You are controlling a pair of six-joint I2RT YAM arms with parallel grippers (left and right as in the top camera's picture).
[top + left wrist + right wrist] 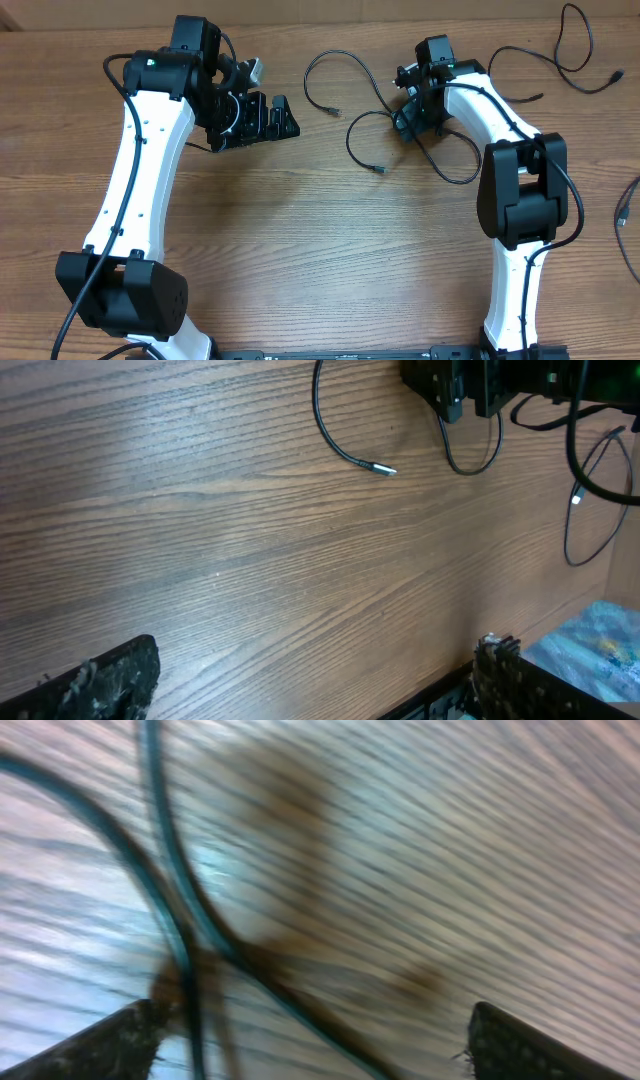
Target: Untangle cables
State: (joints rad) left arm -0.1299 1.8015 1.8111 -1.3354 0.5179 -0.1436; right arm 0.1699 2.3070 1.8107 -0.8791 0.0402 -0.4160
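Right wrist view is showing our right claw (310,1015) spread wide over two crossing cables (185,940) on the worktop (450,840), so we are aiming to pinch one strand beside the crossing and pull gently, while our left claw (255,118) is hanging released.

From overhead, the table (330,250) is brightly and evenly lit and in sharp focus, with only soft, short shadows on its wood. In the left wrist view, a pale bluish sheen lies across the table's upper left. The right wrist view is heavily blurred. The cables (175,910) on the table smear teal, with brown shadows beneath them and whitish glare to their left.
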